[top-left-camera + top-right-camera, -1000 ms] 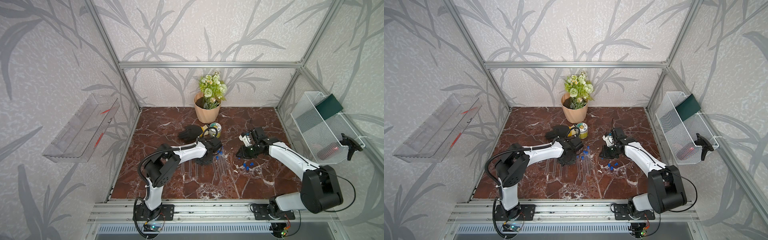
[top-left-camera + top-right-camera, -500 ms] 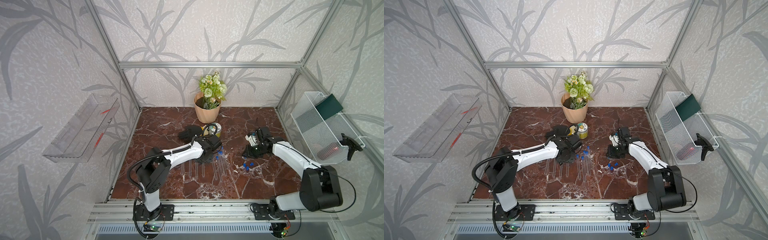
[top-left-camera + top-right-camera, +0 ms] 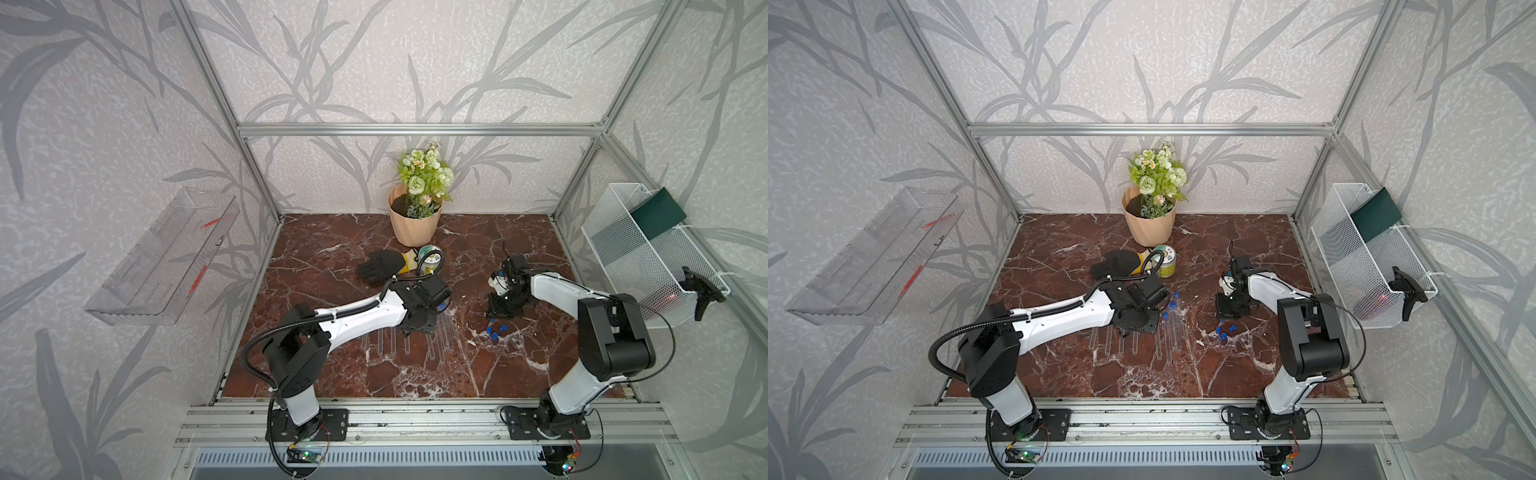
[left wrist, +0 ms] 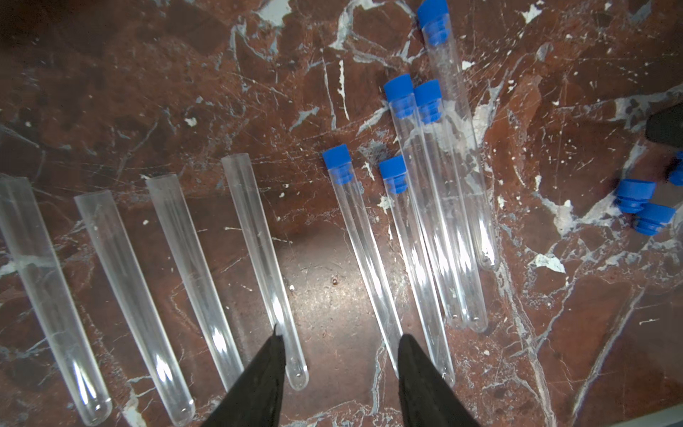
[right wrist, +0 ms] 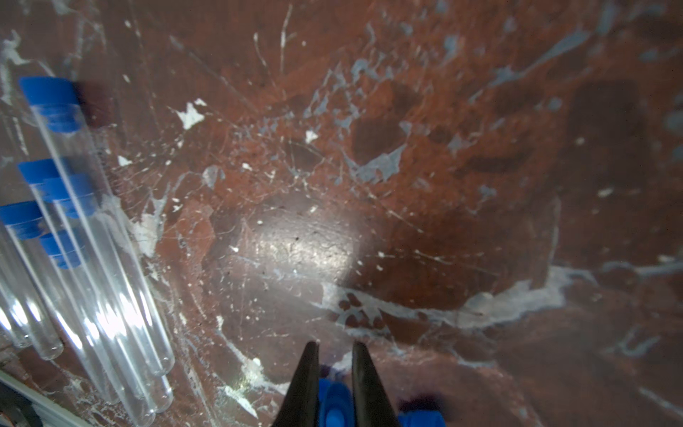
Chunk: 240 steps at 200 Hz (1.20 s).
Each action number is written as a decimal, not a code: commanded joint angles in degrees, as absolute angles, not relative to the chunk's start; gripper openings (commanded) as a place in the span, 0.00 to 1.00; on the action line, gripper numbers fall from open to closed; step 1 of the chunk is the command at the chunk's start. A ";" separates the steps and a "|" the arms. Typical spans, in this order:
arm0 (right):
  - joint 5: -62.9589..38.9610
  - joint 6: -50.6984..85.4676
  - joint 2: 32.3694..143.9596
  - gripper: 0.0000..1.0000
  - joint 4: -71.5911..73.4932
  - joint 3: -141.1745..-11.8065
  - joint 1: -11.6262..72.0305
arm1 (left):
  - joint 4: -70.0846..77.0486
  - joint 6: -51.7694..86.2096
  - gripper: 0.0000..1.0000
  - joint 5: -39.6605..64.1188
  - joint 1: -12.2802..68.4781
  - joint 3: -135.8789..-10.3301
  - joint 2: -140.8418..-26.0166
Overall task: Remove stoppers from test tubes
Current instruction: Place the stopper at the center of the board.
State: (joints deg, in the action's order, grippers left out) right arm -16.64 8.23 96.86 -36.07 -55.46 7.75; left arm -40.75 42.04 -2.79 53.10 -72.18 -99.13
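Several clear test tubes lie side by side on the marble floor. Uncapped test tubes [image 4: 125, 277] lie on one side, and test tubes with blue stoppers [image 4: 369, 240] on the other. Their stoppers [image 4: 337, 157] are bright blue. My left gripper [image 4: 340, 338] hovers open over the tubes' rounded ends with nothing between its fingers; in a top view it [image 3: 417, 326] hangs above the row. My right gripper [image 5: 334, 345] is shut on a blue stopper [image 5: 335, 403]. Loose stoppers [image 3: 496, 330] lie on the floor just in front of it.
A flower pot [image 3: 415, 224] stands at the back wall, with a black glove [image 3: 380, 266] and a small tin [image 3: 430, 257] in front of it. A white wire basket [image 3: 648, 249] hangs on the right wall, a clear tray [image 3: 166, 257] on the left.
My left gripper's jaws have opened, and the gripper has risen. The right gripper has stayed shut and shifted slightly to the right.
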 commanded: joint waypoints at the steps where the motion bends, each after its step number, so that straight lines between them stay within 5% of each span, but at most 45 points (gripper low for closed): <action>1: -13.89 7.00 99.38 0.07 -35.63 -56.69 7.65 | -39.56 41.97 0.50 -1.40 53.25 -71.14 -96.41; 164: -11.61 6.91 95.40 0.30 -37.27 -57.51 7.67 | -41.28 43.59 0.50 0.61 53.35 -74.63 -101.71; 240: -16.83 7.67 81.62 0.54 -40.35 -55.47 9.81 | -44.20 44.56 0.46 -0.52 52.73 -79.19 -107.77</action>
State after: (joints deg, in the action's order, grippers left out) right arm -13.69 7.40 86.48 -38.50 -56.45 8.58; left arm -40.58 43.59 1.48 53.10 -76.23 -105.78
